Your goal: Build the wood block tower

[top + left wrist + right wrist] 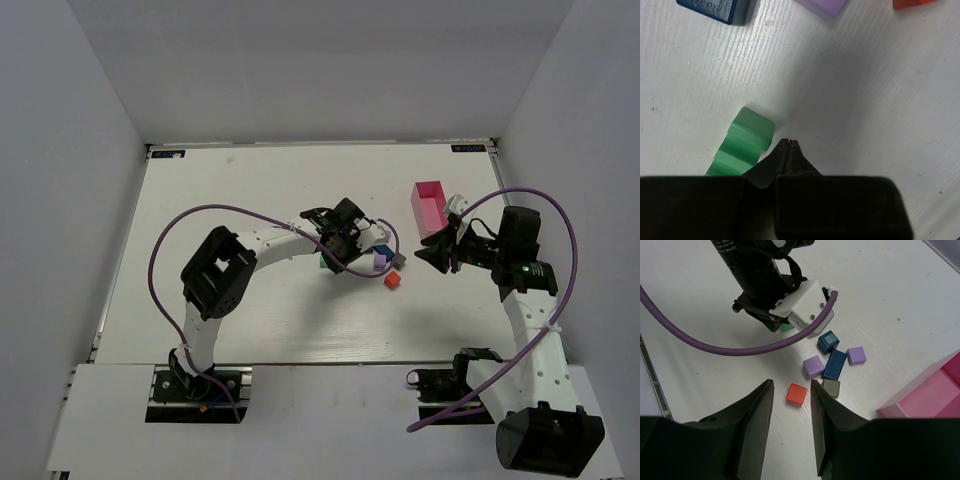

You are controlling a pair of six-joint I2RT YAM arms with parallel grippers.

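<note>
The wood block tower had not been started. Every block in view lay loose on the worktop (200, 200), and none could be seen resting on another.

The left fingers (788, 147) were pressed shut with nothing between them, their tips low over the worktop. The green block (745, 142) lay just to the left of those tips, one corner close against them. Whether it actually touched them could not be told.

The right fingers (791, 384) stood at a middling gap, holding nothing, raised above the worktop. The red block (796, 394) lay alone just beyond their tips, roughly in line with the gap. A little further ahead and to the right of them was a tight cluster lying flat:
- a grey-brown block (831, 387)
- a purple block (813, 366)
- a long dark blue block (835, 364)
- a blue cube (828, 341)
- a second purple block (856, 355)

The pink box (935, 390) sat far off to the right of those fingers.

By my reading, all of the stacking was left to do: a base piece had to be chosen and each other block lifted onto it in turn. The red block looked best placed for the right fingers. The left fingers would have had to open before they could take the green block.
</note>
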